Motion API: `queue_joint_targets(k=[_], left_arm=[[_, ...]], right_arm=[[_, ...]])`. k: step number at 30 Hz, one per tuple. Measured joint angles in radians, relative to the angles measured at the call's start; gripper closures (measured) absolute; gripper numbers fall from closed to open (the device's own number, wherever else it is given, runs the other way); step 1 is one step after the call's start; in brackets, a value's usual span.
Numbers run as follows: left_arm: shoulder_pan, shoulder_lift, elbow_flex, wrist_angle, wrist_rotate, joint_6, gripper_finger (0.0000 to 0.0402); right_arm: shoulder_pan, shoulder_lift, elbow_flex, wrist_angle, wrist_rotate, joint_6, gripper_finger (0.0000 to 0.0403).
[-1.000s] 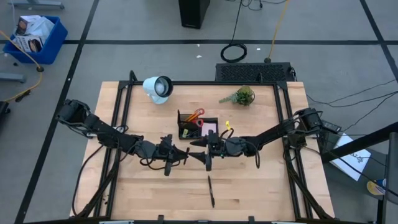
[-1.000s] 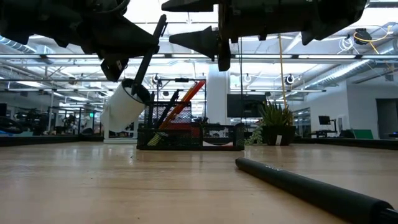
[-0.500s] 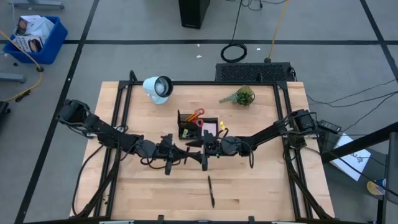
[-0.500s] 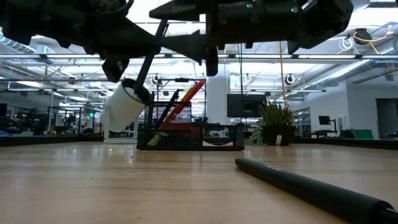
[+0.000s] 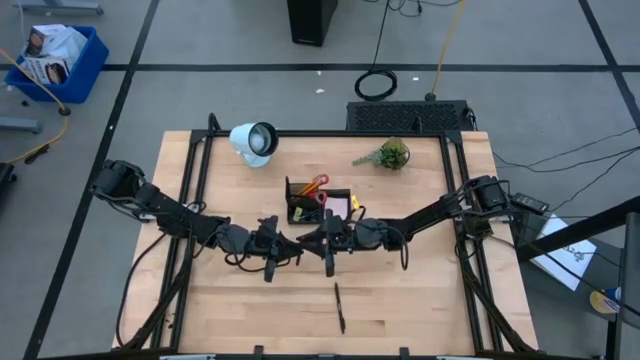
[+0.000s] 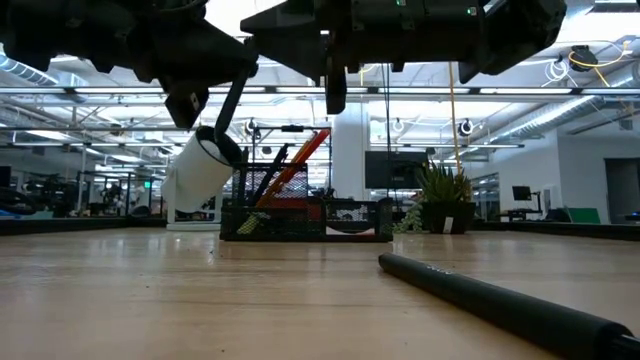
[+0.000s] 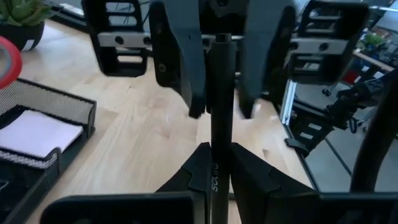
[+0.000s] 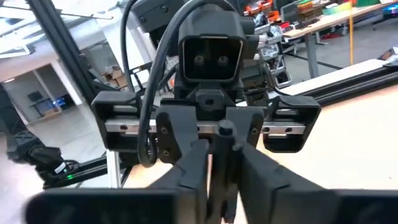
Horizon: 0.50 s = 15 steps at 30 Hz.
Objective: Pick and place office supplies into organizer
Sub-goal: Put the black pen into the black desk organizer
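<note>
Low view: pen top behind claws.

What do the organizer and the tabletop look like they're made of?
The organizer: black wire mesh, probably metal, matte; you can see through its fine grid walls. The tabletop: pale wood, likely butcher-block style; grain and plank seams show, with a smooth, low-sheen finish.

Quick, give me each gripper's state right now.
Left gripper: shut on the black pen, held above the table.
Right gripper: fingers closed in around the same pen; a firm grip cannot be told.
</note>
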Motion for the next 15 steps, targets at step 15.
queue_joint_targets(k=[15], left_arm=[[0.032, 0.0, 0.0, -0.032, 0.045, -0.051, 0.0271]], right_arm=[[-0.001, 0.0, 0.0, -0.004, -0.019, -0.063, 0.0363]])
